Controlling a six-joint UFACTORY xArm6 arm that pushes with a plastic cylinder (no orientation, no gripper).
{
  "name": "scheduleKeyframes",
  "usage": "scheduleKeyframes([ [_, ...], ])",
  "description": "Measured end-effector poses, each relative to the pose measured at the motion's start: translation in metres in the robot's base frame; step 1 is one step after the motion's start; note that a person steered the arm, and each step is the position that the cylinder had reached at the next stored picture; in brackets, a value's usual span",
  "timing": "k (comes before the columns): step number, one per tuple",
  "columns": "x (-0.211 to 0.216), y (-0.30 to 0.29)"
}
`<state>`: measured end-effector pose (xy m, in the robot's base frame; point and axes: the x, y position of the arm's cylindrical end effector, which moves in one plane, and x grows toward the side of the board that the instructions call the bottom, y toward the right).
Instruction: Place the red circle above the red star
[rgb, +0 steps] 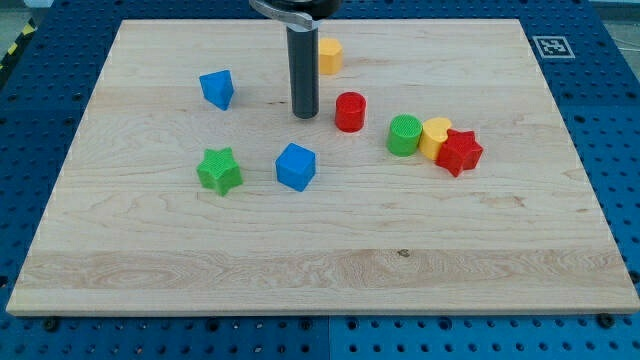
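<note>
The red circle (350, 111) stands upright on the wooden board, a little above the view's middle. The red star (459, 152) lies to its right and slightly lower, touching a yellow block (435, 136). A green circle (404, 134) sits against the yellow block's left side, between the red circle and the star. My tip (305, 115) is on the board just left of the red circle, with a small gap between them.
A yellow block (329, 55) lies near the view's top, partly behind the rod. A blue block (217, 88) is at upper left. A green star (220, 170) and a blue cube (296, 166) lie lower left of the tip.
</note>
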<state>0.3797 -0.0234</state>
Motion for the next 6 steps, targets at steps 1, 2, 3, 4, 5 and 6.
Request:
scheduleKeyframes([
  [1,0.003,0.0],
  [2,0.003,0.001],
  [3,0.003,0.001],
  [4,0.003,0.011],
  [5,0.003,0.032],
  [6,0.003,0.055],
])
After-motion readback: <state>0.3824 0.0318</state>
